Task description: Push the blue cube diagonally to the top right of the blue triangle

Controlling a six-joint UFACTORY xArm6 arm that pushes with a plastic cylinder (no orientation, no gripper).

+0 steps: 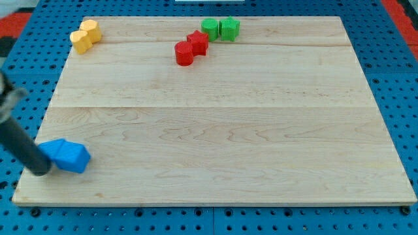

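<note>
Two blue blocks sit touching near the board's bottom left corner. The left one [53, 150] and the right one [76, 158] are hard to tell apart by shape; which is the cube and which the triangle I cannot tell. My rod comes in from the view's left edge, and my tip [42, 170] rests at the lower left side of the left blue block, touching or almost touching it.
Two yellow blocks [85, 35] sit at the top left of the wooden board [215, 124]. Two red blocks [191, 47] and two green blocks [220, 28] cluster at the top middle. A blue pegboard [398, 98] surrounds the board.
</note>
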